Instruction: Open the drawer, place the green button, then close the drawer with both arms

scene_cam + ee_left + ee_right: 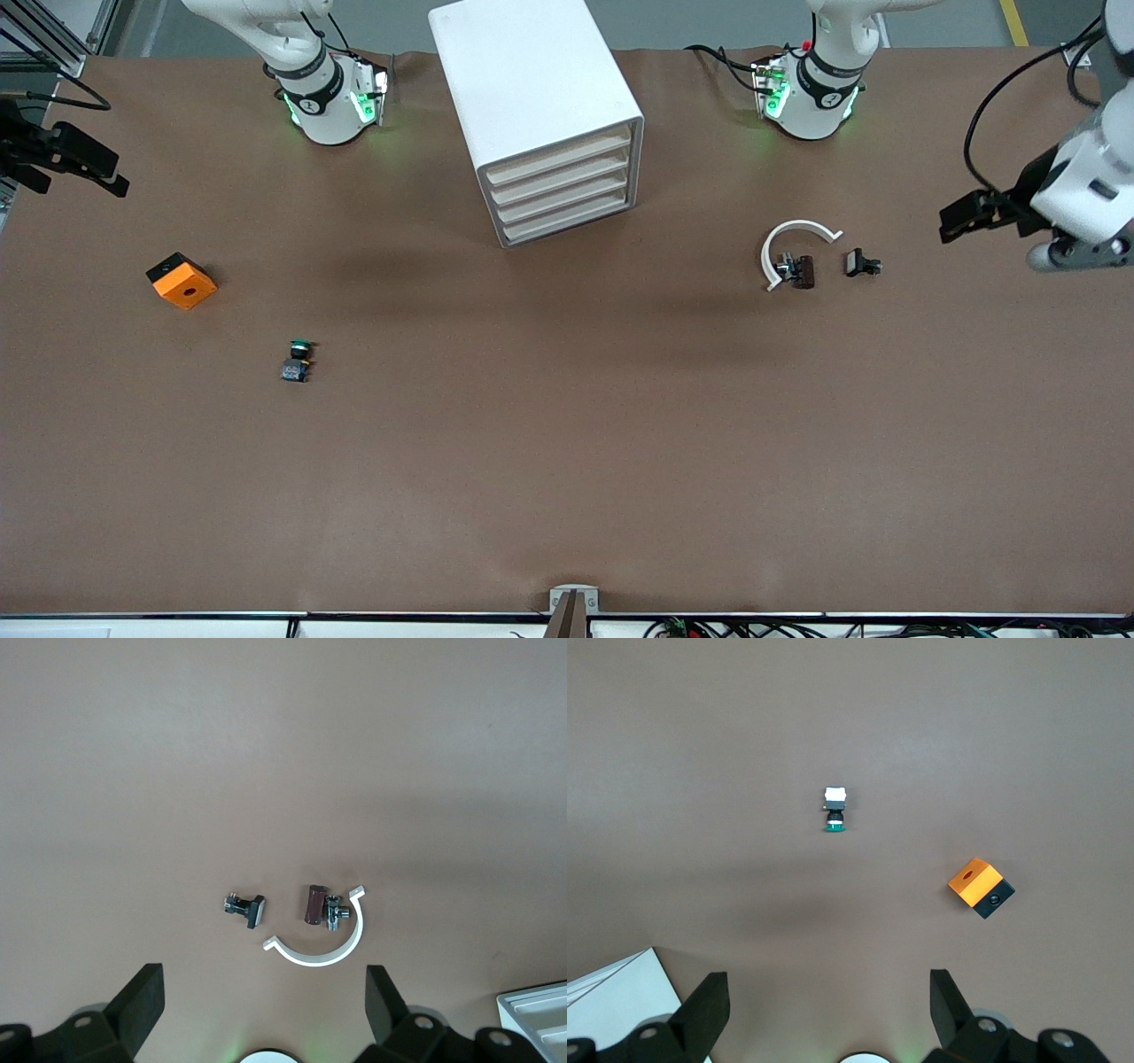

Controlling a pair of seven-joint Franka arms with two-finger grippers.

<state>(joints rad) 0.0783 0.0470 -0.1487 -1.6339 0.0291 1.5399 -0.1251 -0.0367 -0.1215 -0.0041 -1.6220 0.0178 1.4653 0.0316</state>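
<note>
Both my pincers hung wide open, holding nothing — left pincer (263, 1005) over the counter's (567, 443) left-arm end, right pincer (828, 1005) over its right-arm end; drawer (567, 223) was shut, button (299, 360) lay loose.

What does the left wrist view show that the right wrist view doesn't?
Only the left wrist view: the white arc, two small dark clips beside it, and the open left claw. Only the right wrist view: the green-capped button, the orange block, and the open right claw. Both: the brown table and a corner of the white cabinet.
</note>
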